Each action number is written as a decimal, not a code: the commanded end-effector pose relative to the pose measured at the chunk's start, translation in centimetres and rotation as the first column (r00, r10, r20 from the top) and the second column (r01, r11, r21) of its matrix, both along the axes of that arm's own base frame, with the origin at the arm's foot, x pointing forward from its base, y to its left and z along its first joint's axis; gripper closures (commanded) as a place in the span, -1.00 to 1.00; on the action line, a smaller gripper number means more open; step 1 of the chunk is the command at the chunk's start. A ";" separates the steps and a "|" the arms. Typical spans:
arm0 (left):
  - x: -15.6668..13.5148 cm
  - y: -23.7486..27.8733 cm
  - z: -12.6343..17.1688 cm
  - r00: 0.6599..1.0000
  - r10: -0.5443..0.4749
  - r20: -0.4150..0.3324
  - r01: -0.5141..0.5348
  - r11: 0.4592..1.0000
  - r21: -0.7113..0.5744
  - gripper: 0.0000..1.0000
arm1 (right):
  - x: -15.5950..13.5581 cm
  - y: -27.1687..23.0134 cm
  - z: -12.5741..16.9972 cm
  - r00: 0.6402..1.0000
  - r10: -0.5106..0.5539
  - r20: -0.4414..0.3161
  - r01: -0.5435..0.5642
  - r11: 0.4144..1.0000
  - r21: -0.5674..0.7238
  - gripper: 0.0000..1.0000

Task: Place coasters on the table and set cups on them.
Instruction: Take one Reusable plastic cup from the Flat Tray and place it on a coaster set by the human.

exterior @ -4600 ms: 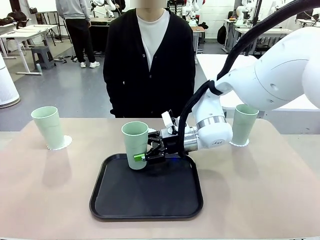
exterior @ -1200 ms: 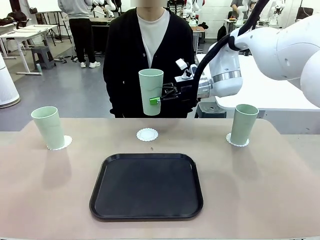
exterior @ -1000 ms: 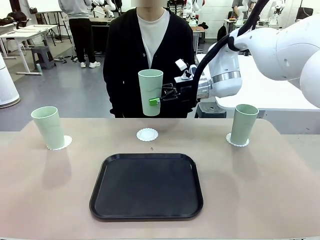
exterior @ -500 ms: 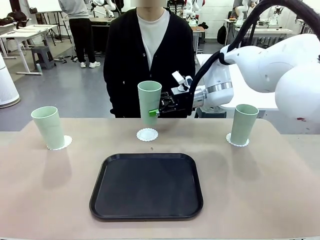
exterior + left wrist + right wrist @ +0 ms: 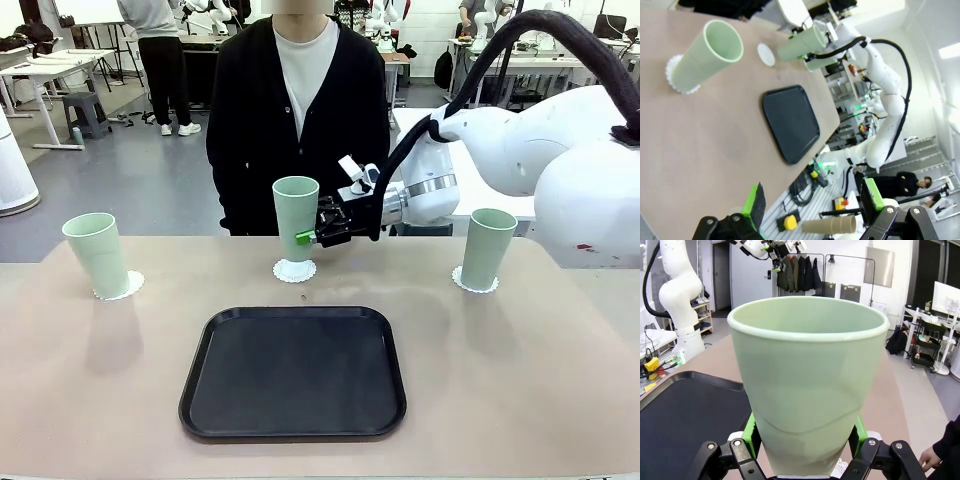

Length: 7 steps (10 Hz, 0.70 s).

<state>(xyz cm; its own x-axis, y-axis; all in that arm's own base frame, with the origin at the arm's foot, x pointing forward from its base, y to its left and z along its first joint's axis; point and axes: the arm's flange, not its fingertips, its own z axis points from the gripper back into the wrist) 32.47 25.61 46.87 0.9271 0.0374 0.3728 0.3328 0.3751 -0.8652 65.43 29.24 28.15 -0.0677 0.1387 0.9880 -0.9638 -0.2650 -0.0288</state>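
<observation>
Last placement under way: right gripper (image 5: 312, 236), clamped on the third cup (image 5: 296, 225), holds it at the middle coaster (image 5: 294, 271); next, seat squarely, release

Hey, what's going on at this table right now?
The robot is setting cups on coasters. Its right gripper is shut on the middle cup, holding it upright right over, or just touching, the middle coaster at the far side of the table. Two other cups stand on coasters at the left and right. The black tray lies in front. The left gripper hangs open off to the side. A person stands across the table, watching.
</observation>
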 end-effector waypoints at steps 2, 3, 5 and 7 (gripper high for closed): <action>-0.2 0.1 0.2 1.000 -0.004 0.003 0.004 1.000 -0.004 -1.00 | 1.6 0.9 -0.9 1.000 -0.006 -0.016 0.005 0.999 -0.041 -0.67; -0.2 0.1 0.2 1.000 -0.004 0.003 0.004 1.000 -0.004 -1.00 | 1.7 0.9 -1.4 1.000 -0.007 -0.022 0.006 0.999 -0.049 -0.67; -0.2 0.1 0.2 1.000 -0.004 0.003 0.004 1.000 -0.004 -1.00 | 2.1 0.9 -2.1 0.999 -0.014 -0.030 0.012 0.998 -0.057 -0.67; -0.2 0.1 0.2 1.000 -0.004 0.003 0.004 1.000 -0.004 -1.00 | 2.4 1.0 -2.7 0.999 -0.015 -0.039 0.013 0.998 -0.063 -0.67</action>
<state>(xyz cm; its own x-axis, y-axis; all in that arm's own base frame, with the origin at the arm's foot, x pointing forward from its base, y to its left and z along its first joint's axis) 32.47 25.61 46.87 0.9271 0.0374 0.3728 0.3328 0.3751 -0.8652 66.84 29.77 24.99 -0.0354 0.1794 0.9831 -0.9689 -0.2473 0.0103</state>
